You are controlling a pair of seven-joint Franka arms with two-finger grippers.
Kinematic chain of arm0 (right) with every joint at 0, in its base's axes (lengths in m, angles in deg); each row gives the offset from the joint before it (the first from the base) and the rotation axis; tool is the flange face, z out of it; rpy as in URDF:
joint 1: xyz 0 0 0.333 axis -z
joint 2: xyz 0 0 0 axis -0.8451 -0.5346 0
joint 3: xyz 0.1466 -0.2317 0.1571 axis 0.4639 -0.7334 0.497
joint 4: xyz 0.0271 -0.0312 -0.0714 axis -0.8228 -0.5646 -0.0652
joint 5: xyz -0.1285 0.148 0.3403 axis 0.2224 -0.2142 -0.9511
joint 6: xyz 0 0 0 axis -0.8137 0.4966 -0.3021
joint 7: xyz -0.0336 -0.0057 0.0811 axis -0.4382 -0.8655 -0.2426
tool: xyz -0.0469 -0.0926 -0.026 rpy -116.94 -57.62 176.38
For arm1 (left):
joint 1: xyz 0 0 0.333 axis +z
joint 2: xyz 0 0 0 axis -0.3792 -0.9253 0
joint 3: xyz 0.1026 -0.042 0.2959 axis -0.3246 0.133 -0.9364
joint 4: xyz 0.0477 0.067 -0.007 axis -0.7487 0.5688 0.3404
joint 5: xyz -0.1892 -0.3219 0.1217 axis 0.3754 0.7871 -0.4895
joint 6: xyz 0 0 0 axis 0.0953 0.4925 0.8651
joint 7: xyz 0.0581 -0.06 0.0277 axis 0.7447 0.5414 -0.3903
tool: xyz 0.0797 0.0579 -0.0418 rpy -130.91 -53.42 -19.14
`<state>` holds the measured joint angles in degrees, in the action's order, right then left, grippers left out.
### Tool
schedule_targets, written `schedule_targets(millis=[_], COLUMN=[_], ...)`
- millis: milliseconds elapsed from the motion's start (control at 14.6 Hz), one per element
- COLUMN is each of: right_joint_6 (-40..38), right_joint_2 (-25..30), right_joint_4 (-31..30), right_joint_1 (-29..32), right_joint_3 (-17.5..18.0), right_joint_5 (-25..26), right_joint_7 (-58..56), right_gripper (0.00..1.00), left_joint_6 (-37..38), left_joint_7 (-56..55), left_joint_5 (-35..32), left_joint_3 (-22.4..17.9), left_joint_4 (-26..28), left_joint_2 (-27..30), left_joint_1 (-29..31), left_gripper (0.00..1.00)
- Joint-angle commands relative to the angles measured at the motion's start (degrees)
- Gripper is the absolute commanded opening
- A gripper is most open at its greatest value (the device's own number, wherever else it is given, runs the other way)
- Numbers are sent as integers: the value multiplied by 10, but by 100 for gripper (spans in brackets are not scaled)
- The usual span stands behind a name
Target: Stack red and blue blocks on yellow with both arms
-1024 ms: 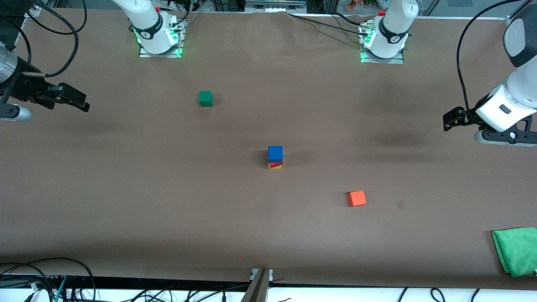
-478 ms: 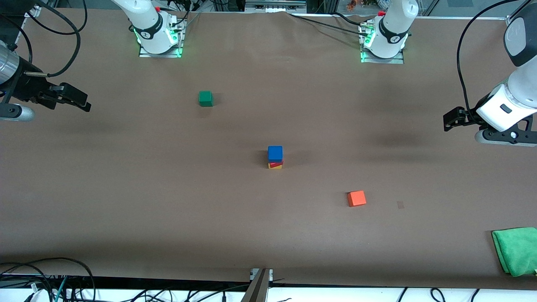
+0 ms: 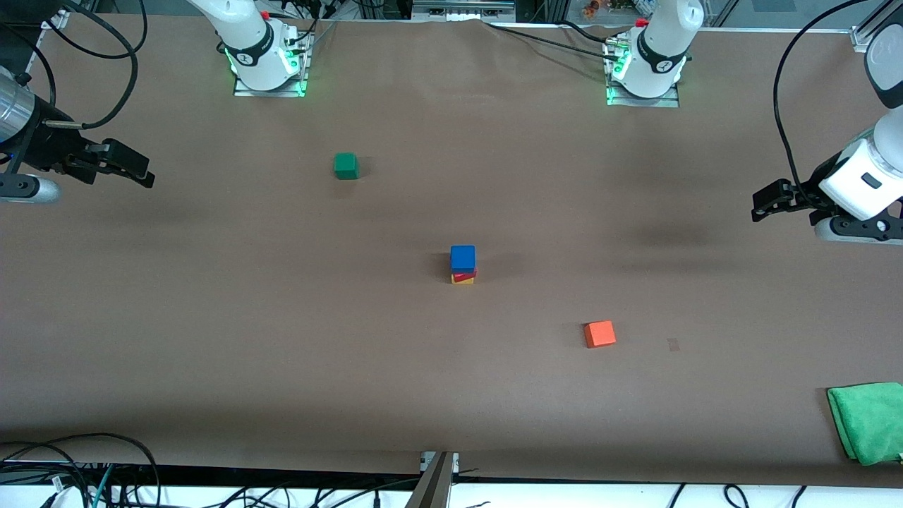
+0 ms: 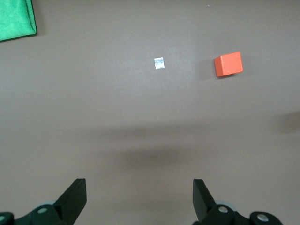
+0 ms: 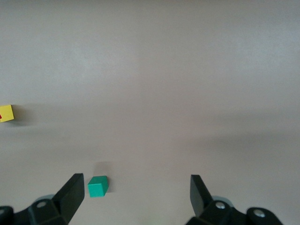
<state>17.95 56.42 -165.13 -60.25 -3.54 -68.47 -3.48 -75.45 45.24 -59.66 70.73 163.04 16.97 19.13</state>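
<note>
A blue block (image 3: pixel 463 257) tops a stack at the table's middle, with the red block (image 3: pixel 466 275) under it and the yellow cube (image 3: pixel 462 280) at the bottom on the table. The stack's edge shows in the right wrist view as a yellow cube (image 5: pixel 6 113) with a bit of red. My left gripper (image 3: pixel 760 204) is open and empty, up in the air at the left arm's end of the table; its open fingers show in the left wrist view (image 4: pixel 139 199). My right gripper (image 3: pixel 141 171) is open and empty at the right arm's end (image 5: pixel 136 197).
A green cube (image 3: pixel 346 166) sits toward the right arm's base, also in the right wrist view (image 5: pixel 98 186). An orange cube (image 3: pixel 600 334) lies nearer the front camera (image 4: pixel 228 63). A green cloth (image 3: pixel 868 421) lies at the front corner (image 4: pixel 16 18). A small tape patch (image 4: pixel 159 63) marks the table.
My left gripper has drawn slightly outward toward the table's end and upward. My right gripper has barely shifted. The stack has not moved.
</note>
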Motion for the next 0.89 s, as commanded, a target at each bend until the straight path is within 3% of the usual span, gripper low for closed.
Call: schedule_targets(millis=[0, 273, 820], right_joint_6=[-2, -2, -2], right_joint_2=[6, 6, 6], right_joint_4=[-3, -3, -3], right_joint_1=[4, 4, 4], right_joint_3=[6, 6, 6], right_joint_5=[7, 7, 7], right_joint_7=[-10, -10, -15], right_gripper=[100, 100, 100], left_joint_6=[10, 4, 6], left_joint_7=[-2, -44, -84], left_joint_5=[10, 9, 18], left_joint_3=[5, 26, 27], left_joint_4=[-13, -11, -12], left_joint_2=[-1, 2, 32], left_joint_1=[1, -11, -27], left_gripper=[100, 100, 100])
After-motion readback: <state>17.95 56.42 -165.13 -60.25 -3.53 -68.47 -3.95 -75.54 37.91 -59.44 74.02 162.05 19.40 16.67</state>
